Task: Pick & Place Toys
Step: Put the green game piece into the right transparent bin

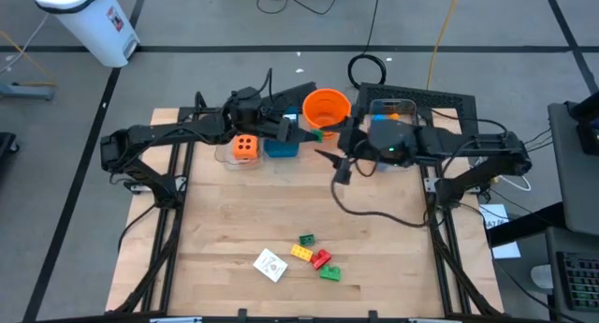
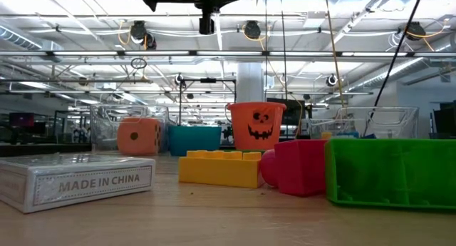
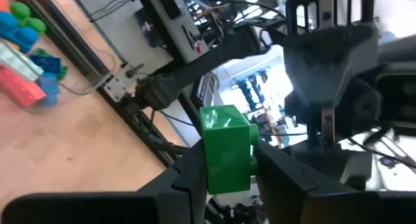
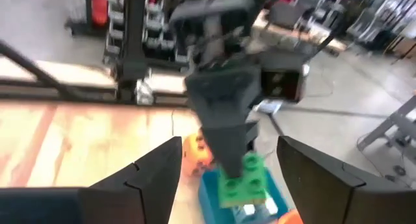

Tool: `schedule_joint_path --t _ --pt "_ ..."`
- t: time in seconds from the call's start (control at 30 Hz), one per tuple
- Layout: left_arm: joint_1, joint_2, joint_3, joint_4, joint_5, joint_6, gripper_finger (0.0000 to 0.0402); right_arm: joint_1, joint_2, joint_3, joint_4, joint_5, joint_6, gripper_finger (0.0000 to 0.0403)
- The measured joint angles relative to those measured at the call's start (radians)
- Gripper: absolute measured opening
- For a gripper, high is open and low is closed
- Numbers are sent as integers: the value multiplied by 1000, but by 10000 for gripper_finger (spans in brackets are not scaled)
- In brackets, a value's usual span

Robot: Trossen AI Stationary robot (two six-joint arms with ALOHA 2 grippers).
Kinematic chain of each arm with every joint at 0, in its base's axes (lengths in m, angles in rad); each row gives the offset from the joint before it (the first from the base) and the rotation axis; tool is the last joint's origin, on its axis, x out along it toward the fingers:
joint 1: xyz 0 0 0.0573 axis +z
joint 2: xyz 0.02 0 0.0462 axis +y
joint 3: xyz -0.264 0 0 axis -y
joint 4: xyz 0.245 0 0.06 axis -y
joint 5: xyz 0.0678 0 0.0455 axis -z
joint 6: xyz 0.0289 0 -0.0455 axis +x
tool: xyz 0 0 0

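Wooden table [image 1: 234,229], 1. Two dark arms, both up at the far edge. Left gripper [image 1: 301,129] sits above the teal box [image 1: 281,147], next to the orange bucket [image 1: 327,108]; jaws clenched on 1 green brick [image 3: 226,148], clear in the left wrist view and also seen from the right wrist. Right gripper [image 1: 340,168] is near the table's middle-back, just beside the right clear bin [image 1: 393,117]; fingers [image 4: 149,175] spread wide, nothing between them.

Containers: 1 orange bucket with a pumpkin face, 1 teal box, 2 clear bins. Left clear bin [image 1: 239,154] holds 1 orange die [image 1: 244,147]. Right bin holds several bricks, blue and orange showing; count not readable.

Near edge of the table: 1 white card pack [image 1: 270,265], then a tight cluster of 4 bricks just beside it: 1 yellow brick [image 1: 301,253], 1 red brick [image 1: 321,259], 2 green ones [image 1: 329,273], one at each end of the cluster.
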Motion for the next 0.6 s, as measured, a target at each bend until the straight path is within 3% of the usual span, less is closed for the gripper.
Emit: schedule_joint_path --t 0.17,0.3,0.6 --pt "0 0 0 -32 -8 27 105 0 69 34 -35 3 -10 258" --pt "-1 0 0 -32 -16 27 117 0 101 37 -42 12 -41 263" --pt "-1 1 -1 -34 -28 29 110 -7 110 37 -78 64 -60 263"
